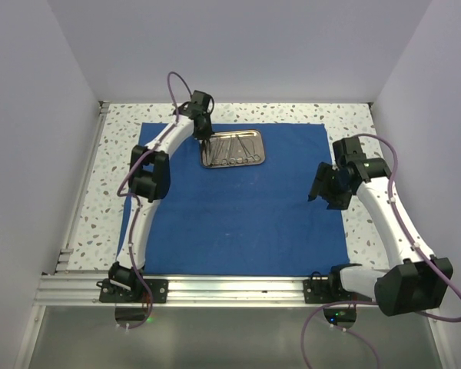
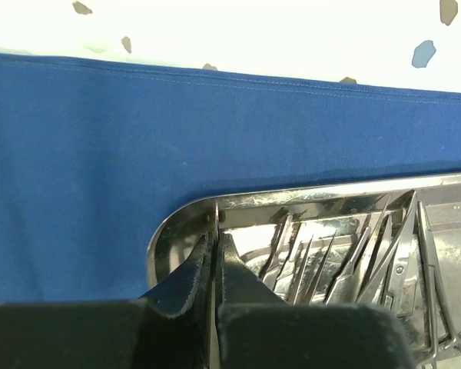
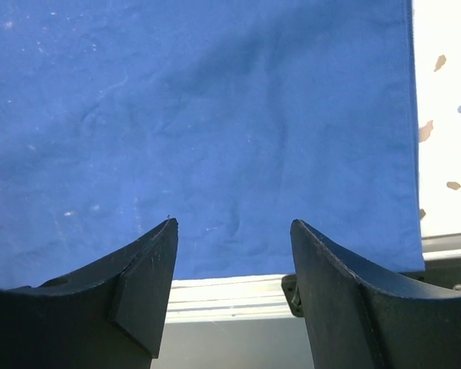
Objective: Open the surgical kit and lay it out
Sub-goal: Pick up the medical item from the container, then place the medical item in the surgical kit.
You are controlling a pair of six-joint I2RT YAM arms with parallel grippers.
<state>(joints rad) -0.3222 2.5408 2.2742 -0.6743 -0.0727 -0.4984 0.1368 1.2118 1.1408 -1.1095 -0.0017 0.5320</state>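
Note:
The royal-blue cloth [image 1: 238, 207] lies spread flat on the table. The small steel tray [image 1: 232, 148] sits on its far part and holds several slim steel instruments [image 2: 330, 269]. My left gripper [image 1: 205, 138] is at the tray's left end. In the left wrist view it [image 2: 215, 242] is shut on a thin steel instrument whose tip [image 2: 216, 214] sticks out between the fingers, just inside the tray rim [image 2: 292, 198]. My right gripper [image 1: 320, 194] hovers over the cloth's right edge, open and empty. In the right wrist view it [image 3: 234, 227] has the cloth [image 3: 215, 115] beneath it.
The speckled tabletop [image 1: 100, 200] shows around the cloth. An aluminium rail [image 1: 230, 288] runs along the near edge and also shows in the right wrist view [image 3: 223, 296]. White walls enclose the left, right and back.

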